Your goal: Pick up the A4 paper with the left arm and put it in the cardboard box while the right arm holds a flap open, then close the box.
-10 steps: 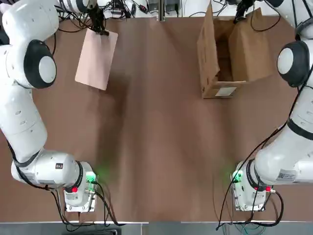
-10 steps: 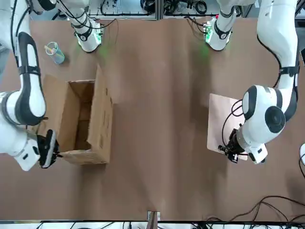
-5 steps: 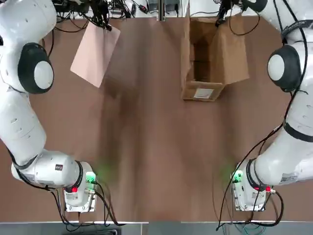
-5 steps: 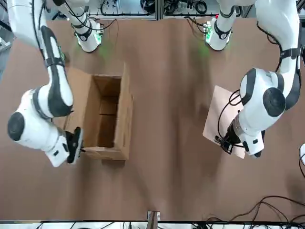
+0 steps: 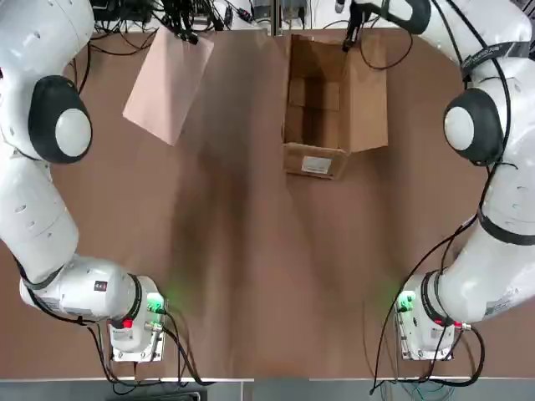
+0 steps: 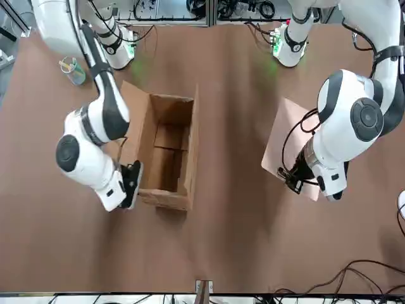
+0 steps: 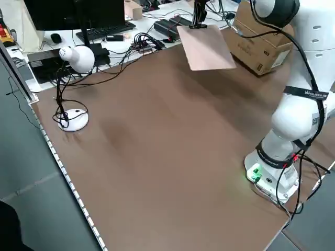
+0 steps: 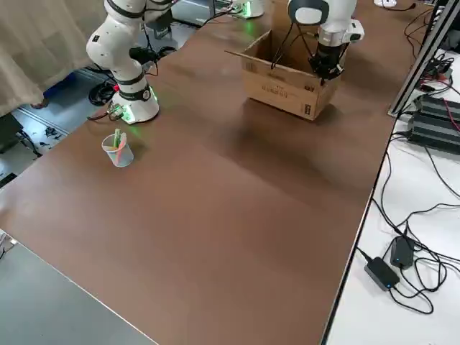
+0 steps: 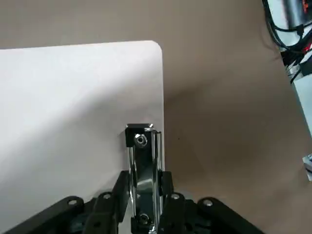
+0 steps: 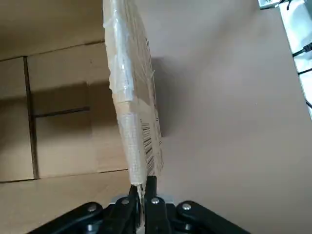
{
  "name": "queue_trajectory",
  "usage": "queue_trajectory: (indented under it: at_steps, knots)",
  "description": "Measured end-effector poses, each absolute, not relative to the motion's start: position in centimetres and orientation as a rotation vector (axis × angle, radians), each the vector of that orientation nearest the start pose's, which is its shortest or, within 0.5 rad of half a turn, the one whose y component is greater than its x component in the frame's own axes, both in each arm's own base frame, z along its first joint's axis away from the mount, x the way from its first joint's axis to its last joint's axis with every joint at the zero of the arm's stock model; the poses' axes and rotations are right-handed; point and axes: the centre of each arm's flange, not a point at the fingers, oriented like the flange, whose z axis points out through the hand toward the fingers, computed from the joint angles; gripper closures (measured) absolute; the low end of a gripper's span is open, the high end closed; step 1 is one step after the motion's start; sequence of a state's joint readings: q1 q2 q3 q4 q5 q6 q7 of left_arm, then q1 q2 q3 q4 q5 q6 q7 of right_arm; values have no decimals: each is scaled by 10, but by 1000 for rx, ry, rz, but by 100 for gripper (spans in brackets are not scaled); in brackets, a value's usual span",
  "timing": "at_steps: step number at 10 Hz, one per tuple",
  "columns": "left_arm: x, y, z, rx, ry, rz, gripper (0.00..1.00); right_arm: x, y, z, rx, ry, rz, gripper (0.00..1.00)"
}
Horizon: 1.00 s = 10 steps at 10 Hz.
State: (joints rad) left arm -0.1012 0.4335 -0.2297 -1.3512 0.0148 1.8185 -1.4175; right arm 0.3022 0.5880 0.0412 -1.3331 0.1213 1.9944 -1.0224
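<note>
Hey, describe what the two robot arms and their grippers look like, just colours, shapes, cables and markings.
Both arms are glossy white with rounded segments and round black caps at the joints. Black cables run alongside them to the wrists. Each base glows green with a small red light. The left gripper and right gripper are black with slim fingers.

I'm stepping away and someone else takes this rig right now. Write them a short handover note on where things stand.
Left gripper: shut on the metal clip of the A4 paper, holding the sheet tilted above the table's far left.
Right gripper: shut on the edge of a flap of the cardboard box, which stands open at the table's far middle.
Done: paper lifted, flap gripped.
Left: carry the paper over, lower it into the box, release, then close all flaps.
</note>
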Motion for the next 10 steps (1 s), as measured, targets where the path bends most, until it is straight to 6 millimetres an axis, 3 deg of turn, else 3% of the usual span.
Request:
queue_trajectory:
  at_steps: [2, 5, 10]
  knots:
    - [656, -210, 493, -2687, -1783, 97, 69, 682, 261, 389, -2440, -1808, -168, 94]
    - [649, -217, 508, -2595, -1899, 191, 69, 688, 267, 372, -2481, -1759, -210, 94]
    - [616, -267, 538, -2561, -1923, 288, 69, 685, 298, 378, -2469, -1779, -279, 94]
